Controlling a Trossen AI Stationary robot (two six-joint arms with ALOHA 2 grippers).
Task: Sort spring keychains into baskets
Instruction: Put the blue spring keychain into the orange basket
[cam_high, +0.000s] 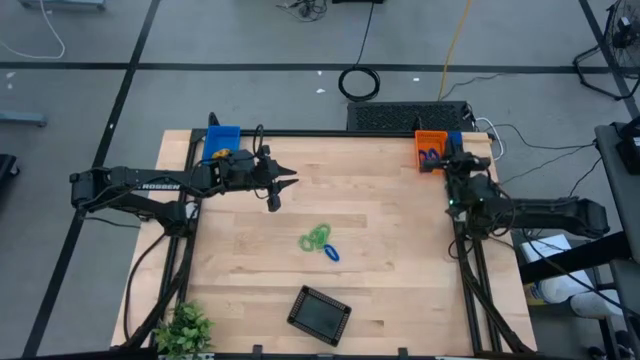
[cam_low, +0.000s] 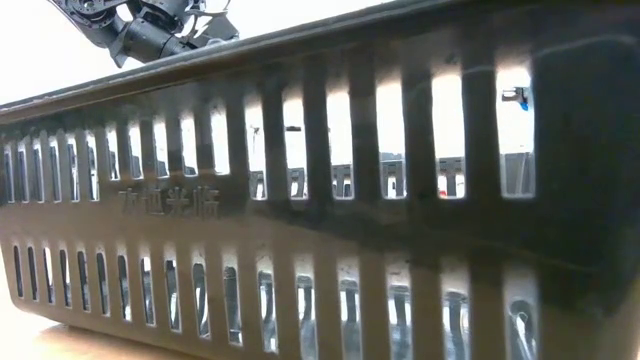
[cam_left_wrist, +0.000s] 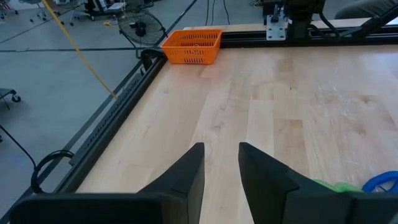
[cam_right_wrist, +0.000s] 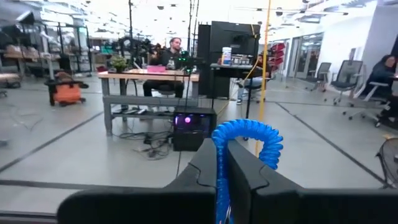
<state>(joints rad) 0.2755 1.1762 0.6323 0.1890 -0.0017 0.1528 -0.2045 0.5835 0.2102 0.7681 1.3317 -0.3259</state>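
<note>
A green spring keychain (cam_high: 315, 238) and a blue one (cam_high: 330, 252) lie together mid-table; they also show as green (cam_left_wrist: 336, 185) and blue (cam_left_wrist: 382, 182) in the left wrist view. My left gripper (cam_high: 283, 190) (cam_left_wrist: 221, 168) hovers open over bare wood, to their far left and near the blue basket (cam_high: 222, 140). My right gripper (cam_high: 447, 162) (cam_right_wrist: 221, 171) is beside the orange basket (cam_high: 432, 148) (cam_left_wrist: 193, 46), shut on another blue spring keychain (cam_right_wrist: 249, 140). The black basket (cam_high: 320, 312) (cam_low: 320, 200) sits near the table's near edge. My right gripper pinches the blue spring keychain between its two fingers. A strand of the coil (cam_right_wrist: 219, 186) runs down between them, and the looped part (cam_right_wrist: 252, 134) arches beyond the fingertips. The fingers point about level toward the far side. The keychain is lifted clear of the table.
A green plant (cam_high: 185, 328) stands at the near left corner. The black basket's slotted wall fills the low view, with my left arm (cam_low: 150, 30) above it. People sit at desks (cam_right_wrist: 168, 56) in the room beyond. Bare wood lies between the baskets.
</note>
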